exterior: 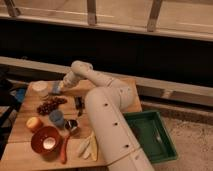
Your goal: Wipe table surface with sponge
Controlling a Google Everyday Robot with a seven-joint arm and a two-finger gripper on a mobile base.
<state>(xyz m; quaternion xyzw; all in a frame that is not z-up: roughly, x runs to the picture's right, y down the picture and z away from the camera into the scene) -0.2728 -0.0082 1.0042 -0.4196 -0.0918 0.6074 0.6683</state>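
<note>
At the far-left part of the worktop [20, 150], just right of a white bowl [40, 88], the gripper [58, 89] sits low with its fingers pressed together on the sponge [54, 90], a small blue block. Only a sliver of blue shows at the tip, so I cannot tell which way its long axis runs. I judge it light, soft and squashy. It will give under the pinch, so a hold across the short sides, near the middle, should keep it flat. Damp foam would drag rather than slide. Grapes [50, 106] lie just in front, near enough to be brushed by a stroke.
</note>
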